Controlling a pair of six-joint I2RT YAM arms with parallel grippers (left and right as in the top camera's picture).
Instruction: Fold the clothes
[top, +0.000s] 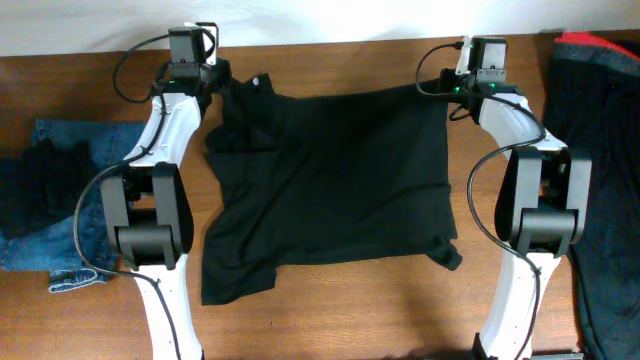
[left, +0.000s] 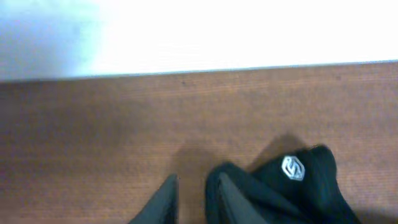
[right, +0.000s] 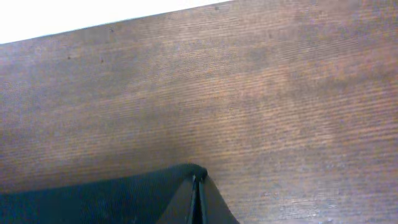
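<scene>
The black garment (top: 340, 180) is lying spread flat in the middle of the wooden table (top: 330, 325), between the two arms. Its long axis is running left to right. Its far edge is stretching from the left gripper (top: 213, 80) to the right gripper (top: 452, 90), and its body is reaching back toward the arm bases, with the near left corner trailing closest to the table's front. A bunched far-left corner with a small white logo (top: 257, 80) is pointing toward the table's far edge.

In the left wrist view the left gripper (left: 191, 200) is sitting with a narrow gap between its jaws and bare table (left: 93, 124) showing through it. The logo (left: 293, 168) and its fold of cloth are lying just beside the right-hand finger.

In the right wrist view the right gripper (right: 198, 200) is pinching the garment's far-right corner (right: 124, 193), jaws pressed together on the fabric.

At the left edge, blue jeans (top: 70, 140) are lying under a black fabric heap (top: 30, 185). More dark clothing (top: 600, 150) with a red piece (top: 590, 45) is lying at the right.
</scene>
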